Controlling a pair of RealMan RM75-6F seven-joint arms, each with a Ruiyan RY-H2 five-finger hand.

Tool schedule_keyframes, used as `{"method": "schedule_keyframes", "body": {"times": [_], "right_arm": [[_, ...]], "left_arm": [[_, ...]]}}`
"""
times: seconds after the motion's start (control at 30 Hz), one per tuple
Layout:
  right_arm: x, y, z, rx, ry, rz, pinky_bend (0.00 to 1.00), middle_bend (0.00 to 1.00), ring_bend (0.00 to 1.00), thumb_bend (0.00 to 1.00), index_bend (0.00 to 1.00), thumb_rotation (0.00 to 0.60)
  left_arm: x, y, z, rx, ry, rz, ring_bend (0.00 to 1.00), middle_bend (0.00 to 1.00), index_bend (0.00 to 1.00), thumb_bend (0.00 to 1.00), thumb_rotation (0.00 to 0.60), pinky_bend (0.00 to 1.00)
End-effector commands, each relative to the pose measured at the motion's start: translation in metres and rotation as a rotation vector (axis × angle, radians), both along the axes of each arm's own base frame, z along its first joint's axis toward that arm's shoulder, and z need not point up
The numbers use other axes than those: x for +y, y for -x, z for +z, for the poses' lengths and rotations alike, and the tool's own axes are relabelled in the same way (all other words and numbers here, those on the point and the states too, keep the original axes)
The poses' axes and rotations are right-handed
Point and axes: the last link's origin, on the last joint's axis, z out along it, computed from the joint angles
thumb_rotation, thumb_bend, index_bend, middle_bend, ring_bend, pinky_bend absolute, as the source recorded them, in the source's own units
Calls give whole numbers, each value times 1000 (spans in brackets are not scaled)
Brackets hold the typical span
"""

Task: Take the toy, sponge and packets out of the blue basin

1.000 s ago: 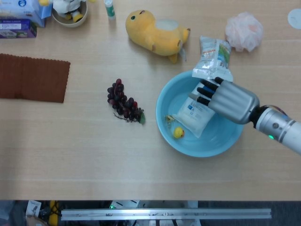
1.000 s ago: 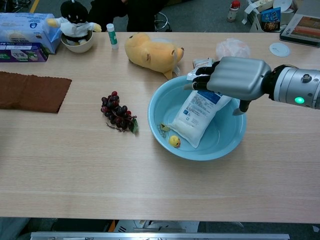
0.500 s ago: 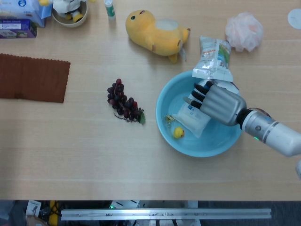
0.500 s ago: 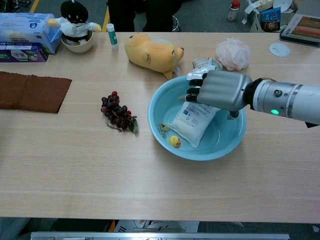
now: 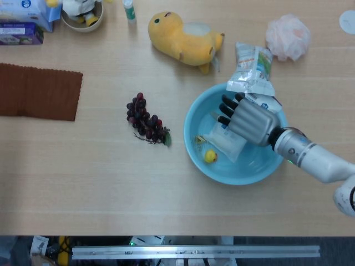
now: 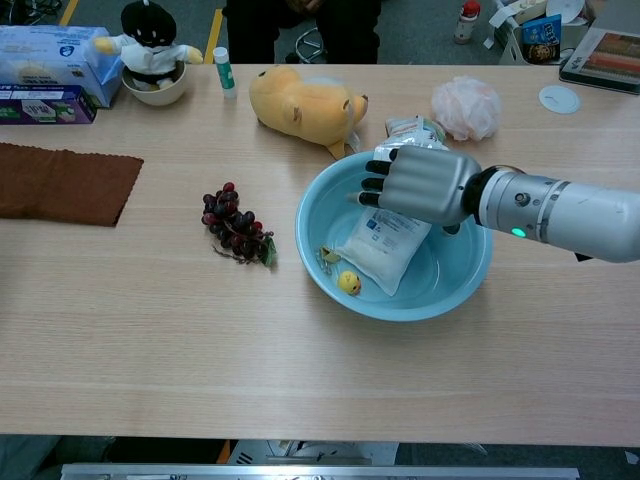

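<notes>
The blue basin (image 5: 256, 162) (image 6: 452, 272) sits right of centre on the table. A white packet with blue print (image 5: 226, 143) (image 6: 383, 248) lies slanted inside it. Beside the packet are a small yellow duck toy (image 5: 210, 156) (image 6: 349, 283) and a bit of green (image 5: 198, 140). My right hand (image 5: 249, 119) (image 6: 420, 185) is low in the basin over the packet's upper end, fingers spread and pointing left, holding nothing. Whether it touches the packet is unclear. A second packet (image 5: 252, 69) (image 6: 410, 128) lies against the basin's far rim, outside. My left hand is out of both views.
A pink mesh sponge (image 5: 287, 36) (image 6: 466, 106) lies at the back right and a yellow plush (image 5: 183, 36) (image 6: 300, 105) behind the basin. Dark grapes (image 5: 147, 122) (image 6: 235, 225) sit to the basin's left. At far left is a brown cloth (image 5: 39, 91), with boxes and a bowl behind it.
My right hand has moved left and down into the basin, now lying over the packet's upper end. The packet and the duck have stayed in place.
</notes>
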Motion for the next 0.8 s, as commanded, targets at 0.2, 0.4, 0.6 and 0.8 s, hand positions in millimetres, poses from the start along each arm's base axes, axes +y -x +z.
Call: {"method": "schedule_keyframes", "body": {"times": [0.2, 0.4, 0.6, 0.8], "right_arm": [[0, 2, -11, 29, 6, 23, 286, 194, 114, 0, 11, 600], [-2, 4, -15, 41, 13, 30, 288, 233, 153, 1, 74, 600], [-3, 3, -17, 38, 16, 45, 362, 324, 266, 109, 214, 600], [-4, 2, -19, 16, 13, 44, 452, 399, 362, 250, 326, 600]], "left_arm": [[0, 1, 0, -6, 4, 2, 216, 207, 251, 327, 600, 255], [1, 3, 0, -9, 6, 3, 216, 207, 251, 327, 600, 255], [1, 2, -1, -15, 11, 0, 216, 207, 251, 326, 600, 255], [2, 3, -1, -17, 10, -1, 216, 208, 251, 327, 600, 255]]}}
